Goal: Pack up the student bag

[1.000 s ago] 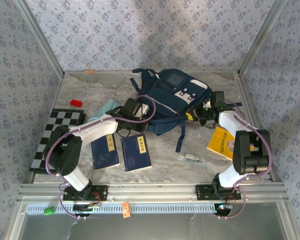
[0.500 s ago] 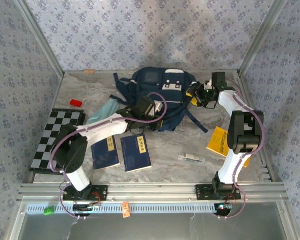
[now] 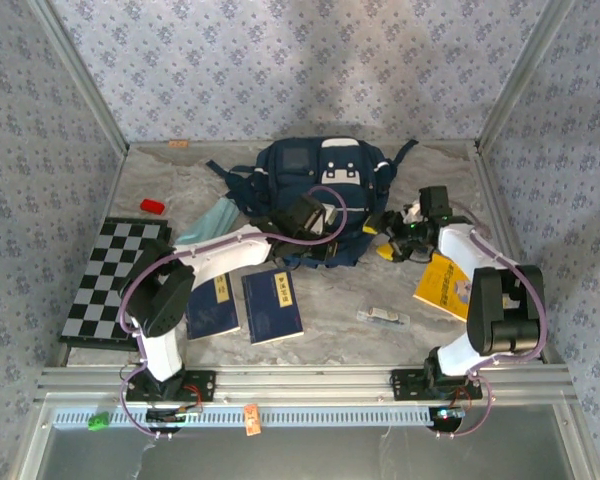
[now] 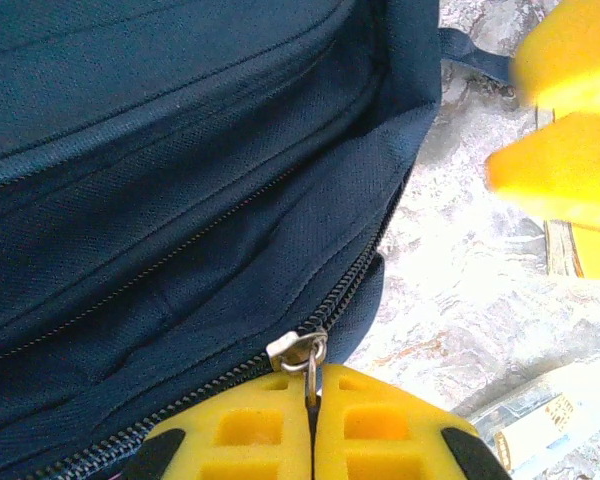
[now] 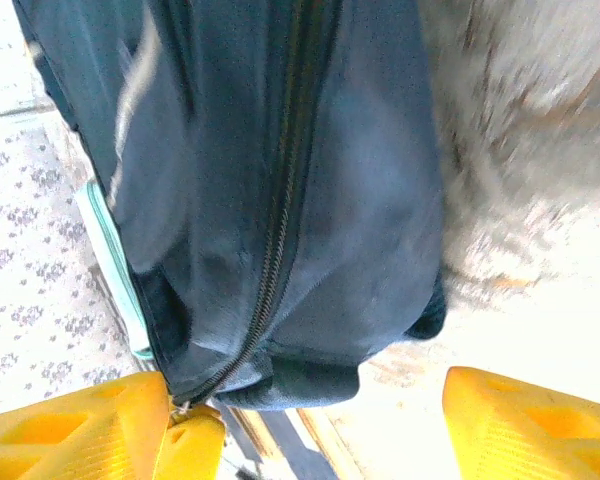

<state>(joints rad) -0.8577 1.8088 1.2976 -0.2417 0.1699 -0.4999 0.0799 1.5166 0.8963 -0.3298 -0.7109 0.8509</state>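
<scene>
Jaws of left gripper (image 4: 313, 390) pinch the metal zipper pull (image 4: 302, 350) of the student bag (image 4: 180, 150); right gripper (image 3: 382, 241) jaws stand spread just beside the bag, gripping nothing.

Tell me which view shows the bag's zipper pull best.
Left wrist: the zipper pull is close and sharp, pinched in the shut left gripper. Right wrist gives the zipper line of the student bag, blurred, pull unclear. Top external: too small to make out.

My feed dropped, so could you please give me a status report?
Left gripper shut on zipper pull. Right gripper open beside bag. Blue books on table, unpacked.
</scene>
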